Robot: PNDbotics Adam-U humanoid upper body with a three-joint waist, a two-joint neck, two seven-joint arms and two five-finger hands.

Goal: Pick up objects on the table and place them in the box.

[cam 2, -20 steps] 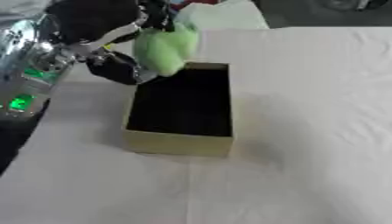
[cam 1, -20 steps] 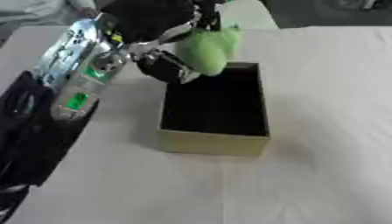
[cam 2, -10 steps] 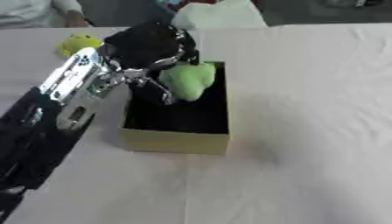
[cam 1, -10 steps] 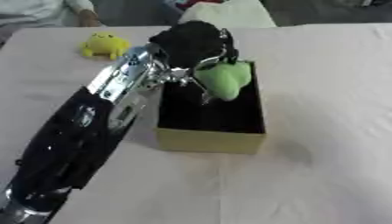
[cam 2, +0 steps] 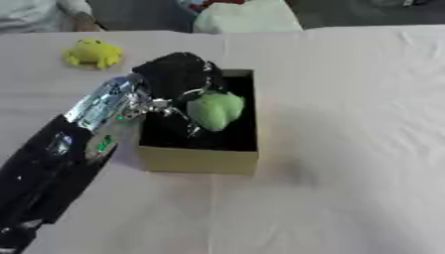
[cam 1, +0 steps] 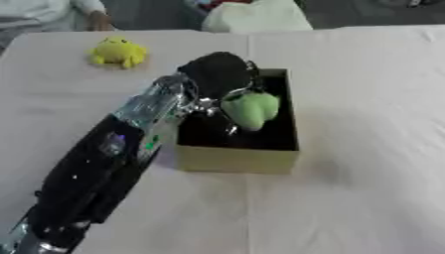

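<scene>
the wide counter under a pale pinkish-white cloth [cam 1: 365, 149] fills both views, with broad bare room on its right half and along the near edge; its far edge runs across the top, where a white bundle sits just beyond. the robot's long black and silver left arm [cam 1: 104, 163] comes up from the lower left corner and crosses the cloth to the box, taking up most of the left near side. the open rectangular cardboard box with tan walls and a black inside [cam 1: 236, 159] stands near the middle, its near wall facing the camera and its left rim under the wrist. the left hand [cam 1: 217, 74] hangs over the box's far left part, its fingers curled round the light green soft plush toy [cam 1: 252, 110], which sits low inside the box opening, between the side walls and close to the right rim. a small yellow plush toy [cam 1: 115, 51] lies on the cloth at the far left, well apart from the box. compared with a second ago, the green toy has come down from above the box's far edge into the opening. the right hand shows in neither view.
</scene>
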